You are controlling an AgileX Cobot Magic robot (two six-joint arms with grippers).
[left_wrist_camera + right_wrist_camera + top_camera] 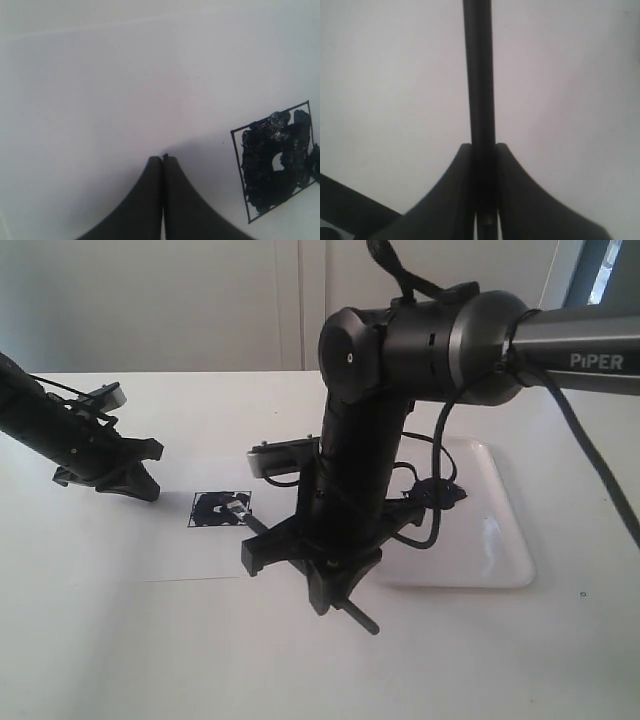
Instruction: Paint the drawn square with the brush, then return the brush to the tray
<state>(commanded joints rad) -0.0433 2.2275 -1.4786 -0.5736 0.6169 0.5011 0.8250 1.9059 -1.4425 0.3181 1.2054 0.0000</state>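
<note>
The drawn square (220, 508) on the white paper is mostly filled with blotchy black paint; the left wrist view shows the drawn square (275, 161) with a small white gap in the middle. My right gripper (322, 598) is shut on the brush (362, 620), just to the right of the square and low over the paper. The brush's thin front end (258, 527) points toward the square's corner. In the right wrist view the black brush handle (479, 75) runs straight out between the shut right gripper (483, 146). My left gripper (145, 488) is shut and empty, left of the square, also seen as left gripper (163, 159).
The white tray (500, 540) lies right of the right arm, with a dark paint blob (442, 492) near its middle. The paper sheet (180, 555) lies on the white table. The right arm's cables hang over the tray's left edge.
</note>
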